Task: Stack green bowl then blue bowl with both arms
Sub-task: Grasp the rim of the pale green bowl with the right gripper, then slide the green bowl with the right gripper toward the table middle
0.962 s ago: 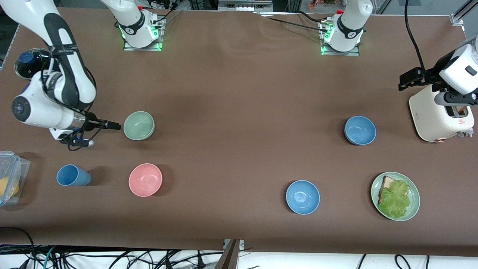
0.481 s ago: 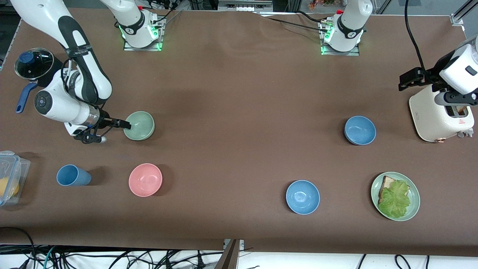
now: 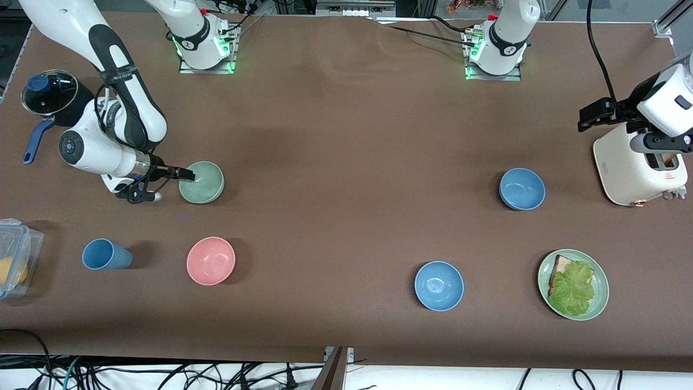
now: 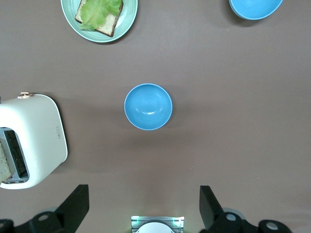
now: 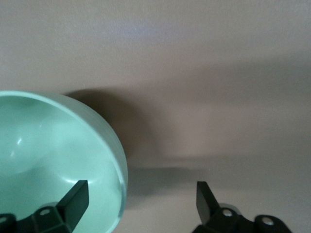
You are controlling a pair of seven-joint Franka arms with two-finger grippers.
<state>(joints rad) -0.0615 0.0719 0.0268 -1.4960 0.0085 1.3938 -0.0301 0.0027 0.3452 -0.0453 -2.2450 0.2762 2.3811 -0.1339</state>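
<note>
The pale green bowl sits toward the right arm's end of the table. My right gripper is open at its rim. In the right wrist view one finger is inside the green bowl and the other is outside, so the right gripper straddles the wall without closing on it. The dusty blue bowl stands toward the left arm's end and shows in the left wrist view as the blue bowl. My left gripper hangs open and empty, high beside the toaster, and waits; the left gripper has wide-spread fingers.
A brighter blue bowl, a pink bowl and a blue cup lie nearer the camera. A green plate with lettuce and bread, a white toaster, a lidded pot and a plastic box stand near the table's ends.
My right arm has swung in toward the green bowl, bringing its gripper from beside the bowl to over its rim. The left arm has not moved.
</note>
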